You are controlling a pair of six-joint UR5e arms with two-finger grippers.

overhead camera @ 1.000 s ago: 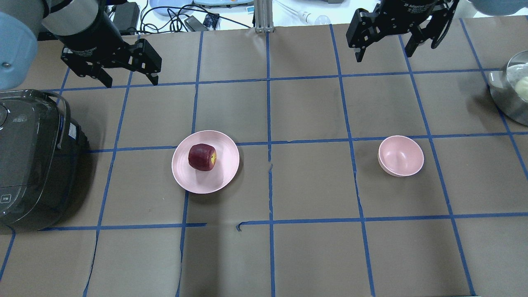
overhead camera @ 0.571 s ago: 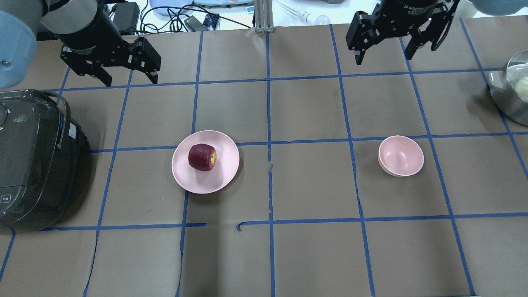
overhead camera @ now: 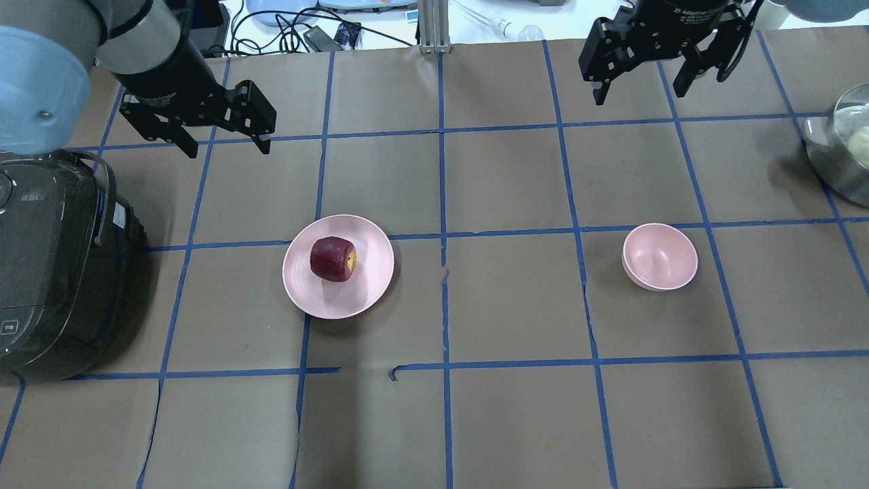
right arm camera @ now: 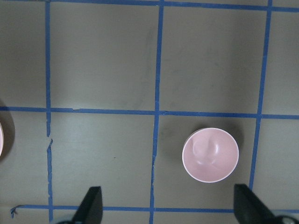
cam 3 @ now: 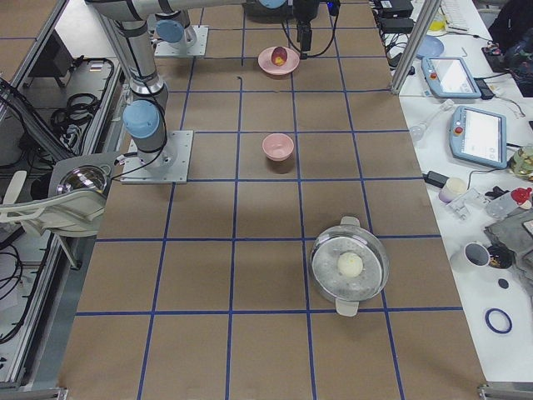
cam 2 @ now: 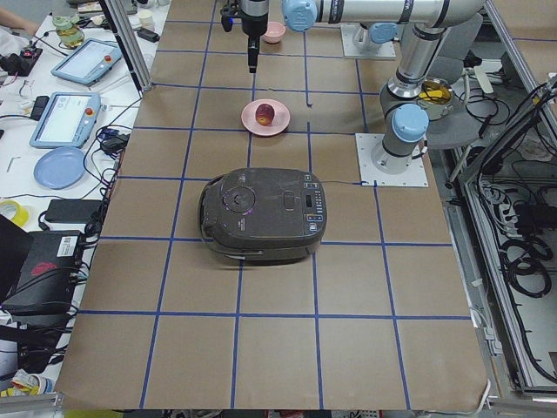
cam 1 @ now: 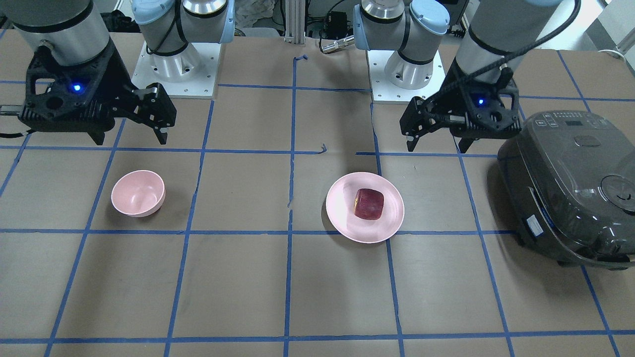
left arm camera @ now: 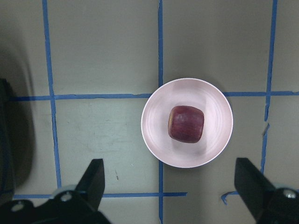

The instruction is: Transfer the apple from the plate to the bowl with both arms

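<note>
The dark red apple [overhead camera: 333, 259] lies on the pale pink plate [overhead camera: 360, 292], left of the table's middle. The plate [left arm camera: 154, 126] and the apple [left arm camera: 186, 123] also show in the left wrist view. The small pink bowl [overhead camera: 660, 257] stands empty on the right and shows in the right wrist view [right arm camera: 210, 154]. My left gripper [overhead camera: 227, 146] is open and empty, high above the table, off to the plate's far left. It also shows in the front view [cam 1: 436, 146]. My right gripper [overhead camera: 638, 95] is open and empty, high beyond the bowl, and shows in the front view [cam 1: 131, 141].
A dark rice cooker [overhead camera: 54, 272] stands at the table's left edge, close to the left arm. A metal pot [overhead camera: 845, 149] with a pale round thing inside stands at the right edge. Cables and devices lie beyond the far edge.
My left gripper has moved a little down. My right gripper has shifted slightly right. Apple, plate and bowl have not moved.
</note>
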